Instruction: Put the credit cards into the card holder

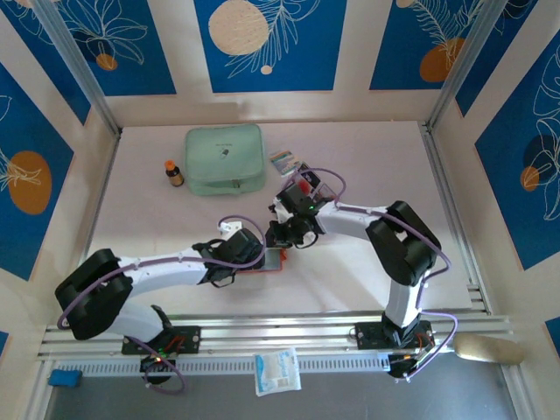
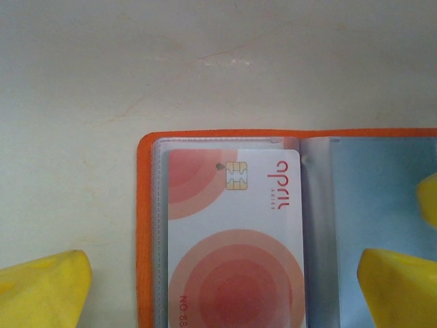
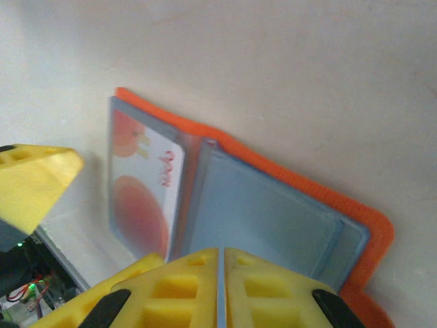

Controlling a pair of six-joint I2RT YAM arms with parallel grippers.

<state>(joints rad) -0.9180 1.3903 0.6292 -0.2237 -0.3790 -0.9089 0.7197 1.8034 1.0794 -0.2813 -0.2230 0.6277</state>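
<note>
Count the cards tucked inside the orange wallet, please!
1. The card with red circles sits in the left-hand sleeve of the open orange wallet, as the left wrist view shows it. More could be hidden behind it or in the cloudy sleeves on the right.

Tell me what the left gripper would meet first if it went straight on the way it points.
The left gripper, jaws open, points at the open card holder. Going straight, it would probably first meet the credit card in its clear sleeve; the depth is unclear.

White arms (image 1: 166, 267) w/ black joints (image 1: 402, 245), purple cables (image 1: 243, 220), yellow tool fingers (image 3: 171, 287).
</note>
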